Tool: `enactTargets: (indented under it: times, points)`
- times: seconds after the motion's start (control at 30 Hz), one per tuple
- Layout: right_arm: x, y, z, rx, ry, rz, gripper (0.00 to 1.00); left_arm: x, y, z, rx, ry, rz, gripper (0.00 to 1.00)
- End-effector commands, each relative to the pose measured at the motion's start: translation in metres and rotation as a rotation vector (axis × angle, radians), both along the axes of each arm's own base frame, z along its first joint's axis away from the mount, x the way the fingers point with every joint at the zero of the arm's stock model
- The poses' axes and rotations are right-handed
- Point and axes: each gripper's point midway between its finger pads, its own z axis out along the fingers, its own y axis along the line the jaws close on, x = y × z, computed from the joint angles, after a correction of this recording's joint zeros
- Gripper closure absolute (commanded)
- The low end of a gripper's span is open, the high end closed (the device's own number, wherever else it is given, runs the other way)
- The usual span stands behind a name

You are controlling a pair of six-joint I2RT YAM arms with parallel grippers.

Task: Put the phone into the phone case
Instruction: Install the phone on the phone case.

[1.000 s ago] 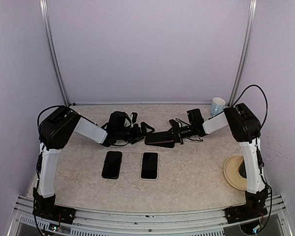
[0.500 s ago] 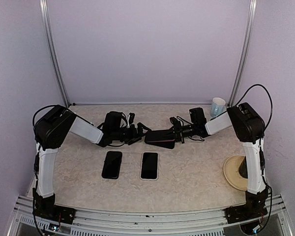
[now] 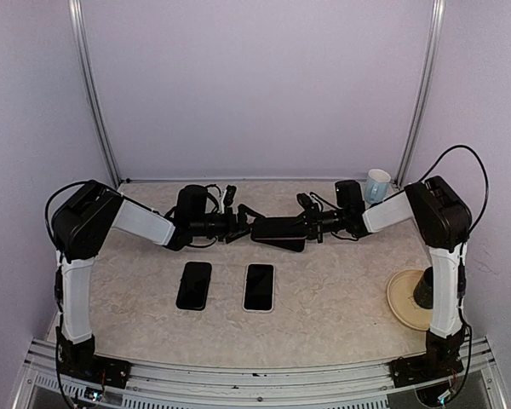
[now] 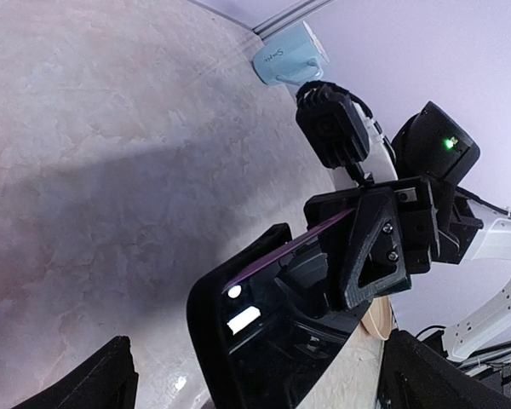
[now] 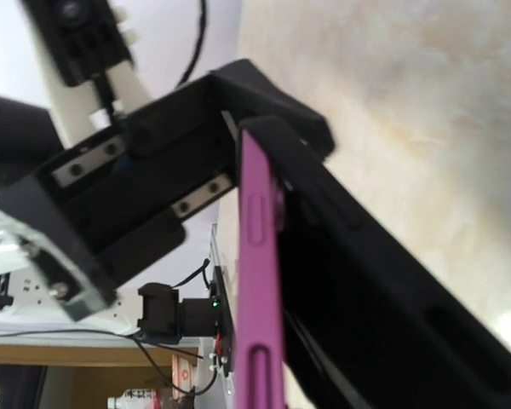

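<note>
Holding: R pincer (image 3: 305, 228) is clenched on the purple phone (image 5: 260, 281) + black phone case (image 4: 203, 332), gripping both together at their R end.
Held pair, position: up off the table (image 3: 341, 290), lying roughly level, long axis L–R, near mid-back of the table btwn the two arms.
Held pair, fit: in R wrist view the phone's thin purple side w/ button slots sits vs the black case; cannot tell if it is fully seated.
Held pair, face: L wrist view shows a glossy dark face w/ light reflections, a matte black rim w/ rounded corner, and a purple line along the top edge.
L pincer (image 3: 241, 223): released, fingers spread wide, aimed at the free L end of the case. That end sits btwn the finger tips in L wrist view; no contact visible.
Arms: both reach inward from the sides, wrists facing each other.
Dark phone (image 3: 194, 285): flat on the table, nearer the bases, below the L pincer.
White-edged phone (image 3: 259, 287): flat on the table, beside the dark one on its R, apart from it, parallel.
Pale blue cup (image 3: 376, 183): back R corner of the table, behind the R wrist.
Beige plate (image 3: 402, 300): R side of the table, partly hidden by the R arm.
</note>
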Motion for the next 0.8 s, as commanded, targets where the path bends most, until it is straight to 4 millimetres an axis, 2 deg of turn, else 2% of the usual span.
enactTargets:
  times: [0.0, 0.23, 0.4, 0.77]
  points:
    - [-0.009, -0.002, 0.048, 0.074, -0.159, 0.049, 1.00, -0.015, -0.009, 0.017, -0.042, -0.032, -0.068, 0.01]
    - [-0.020, 0.003, 0.055, 0.037, -0.218, 0.072, 1.00, -0.030, -0.023, 0.034, -0.087, -0.056, -0.137, 0.01]
    - [-0.029, 0.007, 0.054, 0.015, -0.228, 0.081, 1.00, -0.044, -0.030, 0.047, -0.117, -0.073, -0.189, 0.05]
    - [-0.048, 0.008, 0.053, -0.006, -0.252, 0.090, 1.00, -0.075, -0.037, 0.065, -0.156, -0.095, -0.261, 0.20]
